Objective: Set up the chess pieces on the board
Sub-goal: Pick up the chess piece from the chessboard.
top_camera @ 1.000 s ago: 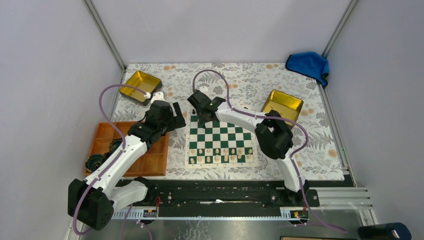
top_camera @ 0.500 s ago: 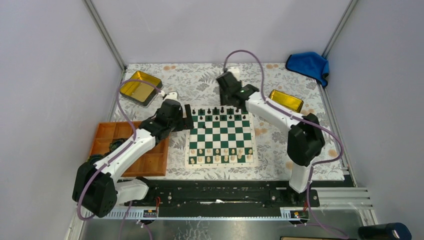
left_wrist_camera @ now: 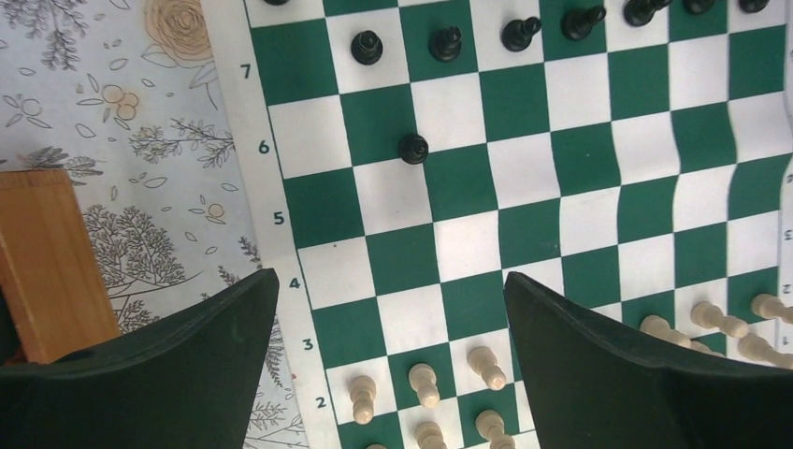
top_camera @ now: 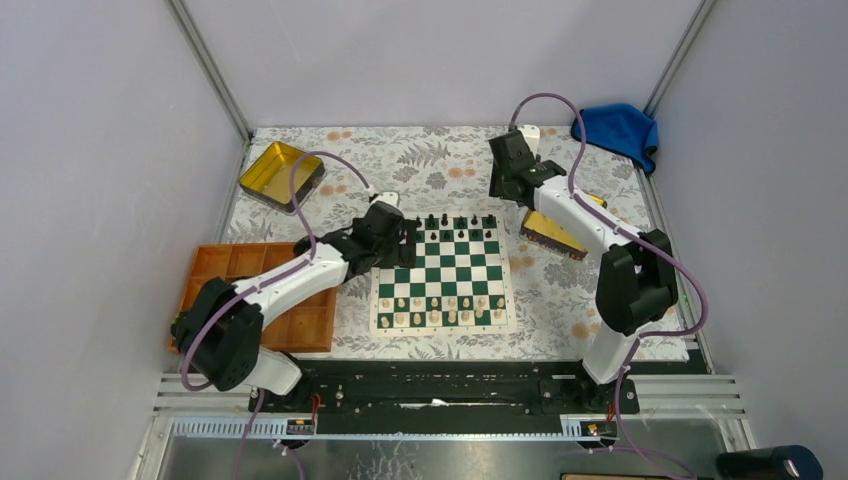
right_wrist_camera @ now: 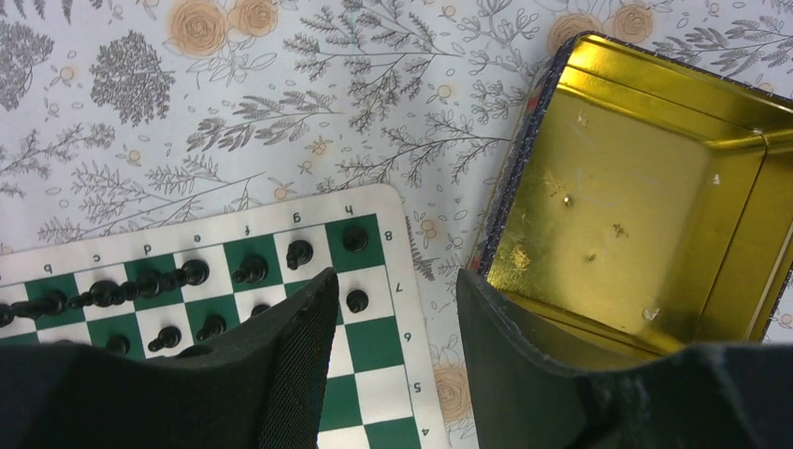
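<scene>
Top external view first: the board [top_camera: 441,326] lies mid-table. The chess pieces [top_camera: 445,222] are lined along its 12 o'clock edge and the cream pieces [top_camera: 440,305] along its 6 o'clock edge.

My left gripper [top_camera: 400,240] sits at the board's 10 o'clock corner. The right gripper [top_camera: 505,185] is off the board, out toward 1 o'clock, beside a gold tin [top_camera: 555,232]. An orange tray [top_camera: 215,262] lies at 9 o'clock from the board, and a second tin [top_camera: 280,172] sits at 11 o'clock.

On the left wrist camera, the left gripper [left_wrist_camera: 388,281] has its fingers spread wide with nothing between them, over the middle ranks of the board [left_wrist_camera: 243,140]. A row of chess pieces [left_wrist_camera: 447,43] stands on rank 7. One black pawn [left_wrist_camera: 412,148] stands alone on rank 6, at the edge of a green square.

On the right wrist camera, the right gripper [right_wrist_camera: 395,281] is also parted and holds nothing. Chess pieces [right_wrist_camera: 299,253] fill the board's h-file corner at 9 o'clock of the fingers, with the gold tin [right_wrist_camera: 608,215] at 3 o'clock.
</scene>
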You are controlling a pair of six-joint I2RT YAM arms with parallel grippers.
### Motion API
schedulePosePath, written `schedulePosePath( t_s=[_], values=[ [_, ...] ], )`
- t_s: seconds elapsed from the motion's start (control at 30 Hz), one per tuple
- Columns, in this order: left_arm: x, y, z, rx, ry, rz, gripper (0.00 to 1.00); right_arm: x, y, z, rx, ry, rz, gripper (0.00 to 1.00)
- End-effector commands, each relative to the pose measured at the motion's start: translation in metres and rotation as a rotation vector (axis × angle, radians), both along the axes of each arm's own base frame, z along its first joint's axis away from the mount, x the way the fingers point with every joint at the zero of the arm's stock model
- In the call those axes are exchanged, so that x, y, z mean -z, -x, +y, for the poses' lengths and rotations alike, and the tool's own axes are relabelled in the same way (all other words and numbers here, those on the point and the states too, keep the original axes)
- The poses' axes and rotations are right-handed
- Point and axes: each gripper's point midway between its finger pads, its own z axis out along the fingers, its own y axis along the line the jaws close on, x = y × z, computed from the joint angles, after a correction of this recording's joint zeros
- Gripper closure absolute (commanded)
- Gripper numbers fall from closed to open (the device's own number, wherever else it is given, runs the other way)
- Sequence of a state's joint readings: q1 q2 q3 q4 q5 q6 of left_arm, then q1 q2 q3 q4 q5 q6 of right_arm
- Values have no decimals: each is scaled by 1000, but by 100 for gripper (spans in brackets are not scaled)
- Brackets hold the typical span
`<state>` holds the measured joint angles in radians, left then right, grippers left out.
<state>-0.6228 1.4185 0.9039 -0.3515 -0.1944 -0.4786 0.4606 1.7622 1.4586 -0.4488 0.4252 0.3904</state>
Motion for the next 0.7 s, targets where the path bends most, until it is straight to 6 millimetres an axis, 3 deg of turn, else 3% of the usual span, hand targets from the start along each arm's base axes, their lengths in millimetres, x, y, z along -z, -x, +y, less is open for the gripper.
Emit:
schedulePosePath(
  t_s=[0.0,0.23,0.67],
  values=[
    [-8,-19,-14,12,-10,-62,3,-25,-9,-6,32,-54,-84,44],
    [14,-31,-19,-7,-67,-35,7,-21,-11,-14,44,-60,-80,44],
    [38,-49,-35,-5,-81,1,26,-18,-10,-28,57,-49,-70,44]
  ],
)
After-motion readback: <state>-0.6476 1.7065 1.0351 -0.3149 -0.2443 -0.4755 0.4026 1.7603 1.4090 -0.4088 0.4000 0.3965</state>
